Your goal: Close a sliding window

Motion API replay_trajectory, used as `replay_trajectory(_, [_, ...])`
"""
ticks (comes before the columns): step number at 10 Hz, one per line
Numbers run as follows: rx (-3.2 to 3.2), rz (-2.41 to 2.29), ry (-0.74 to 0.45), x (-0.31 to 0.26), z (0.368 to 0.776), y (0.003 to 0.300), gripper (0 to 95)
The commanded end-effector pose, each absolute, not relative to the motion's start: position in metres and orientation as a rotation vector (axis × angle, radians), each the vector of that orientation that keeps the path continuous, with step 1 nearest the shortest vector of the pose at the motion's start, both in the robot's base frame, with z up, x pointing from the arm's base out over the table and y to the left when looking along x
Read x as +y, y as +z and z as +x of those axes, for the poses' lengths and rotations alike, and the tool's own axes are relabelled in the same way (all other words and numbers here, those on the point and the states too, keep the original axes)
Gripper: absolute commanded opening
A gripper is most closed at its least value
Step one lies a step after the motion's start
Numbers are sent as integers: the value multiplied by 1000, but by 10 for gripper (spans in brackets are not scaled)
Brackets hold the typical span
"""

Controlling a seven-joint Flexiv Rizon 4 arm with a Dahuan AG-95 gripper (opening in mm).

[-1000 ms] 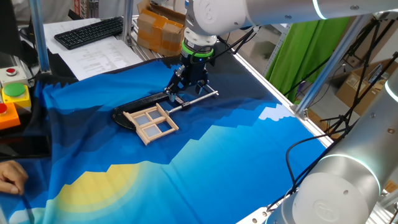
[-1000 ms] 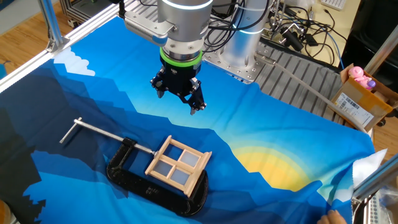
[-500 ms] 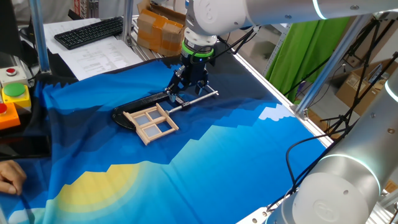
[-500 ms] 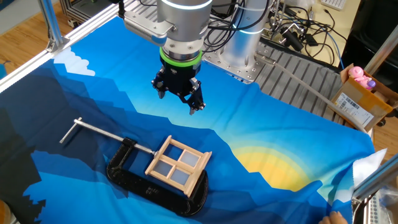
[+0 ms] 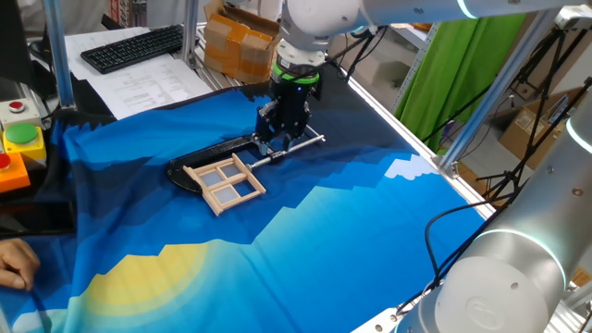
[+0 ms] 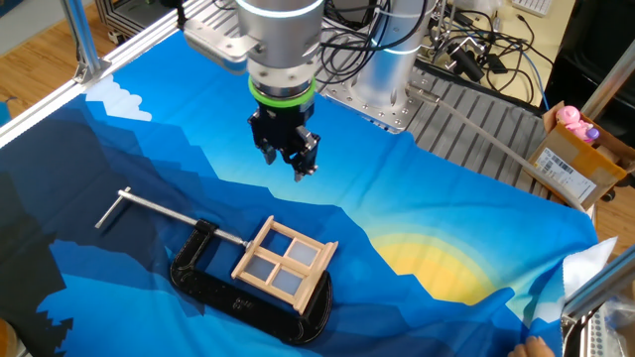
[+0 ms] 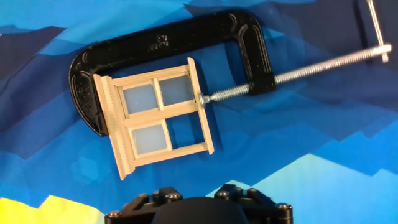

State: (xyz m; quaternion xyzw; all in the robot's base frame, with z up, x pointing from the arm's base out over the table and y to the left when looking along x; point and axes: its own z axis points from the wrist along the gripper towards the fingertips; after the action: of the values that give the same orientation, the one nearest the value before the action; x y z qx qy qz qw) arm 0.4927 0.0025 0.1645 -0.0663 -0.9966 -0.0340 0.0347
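Note:
The sliding window (image 5: 227,182) is a small light-wood frame with four panes, lying flat on the blue cloth. It is held in a black C-clamp (image 6: 218,288) whose metal screw rod (image 6: 159,208) presses its side. It also shows in the other fixed view (image 6: 283,263) and the hand view (image 7: 158,118), where one pane shows blue cloth through it. My gripper (image 6: 288,164) hovers above the cloth beyond the window, over the rod (image 5: 296,145) in one fixed view, touching nothing. Its fingers stand apart and hold nothing. The fingers are at the bottom edge of the hand view.
A keyboard (image 5: 134,46), papers and cardboard boxes (image 5: 239,46) lie behind the table. A button box (image 5: 18,148) and a person's hand (image 5: 14,264) are at the left edge. Cables (image 6: 466,45) and a metal rail run along the far side.
The gripper has turned about its own axis and shifted slightly; its fingers now look closer together in the fixed views. The window and clamp have not moved.

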Motion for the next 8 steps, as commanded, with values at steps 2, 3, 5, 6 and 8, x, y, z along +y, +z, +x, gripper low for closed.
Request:
replay_trajectory(2, [-3067, -167, -130, 10, 497, 160, 0])
replay_trajectory(3, [-3068, -167, -129, 16, 504, 157, 0])
replay_trajectory(5, [-3062, -144, -135, 23, 512, 148, 0])
replay_trajectory(6, [-3070, -148, -136, 27, 515, 138, 0])
replay_trajectory(8, [-3068, -142, -137, 33, 523, 130, 0])
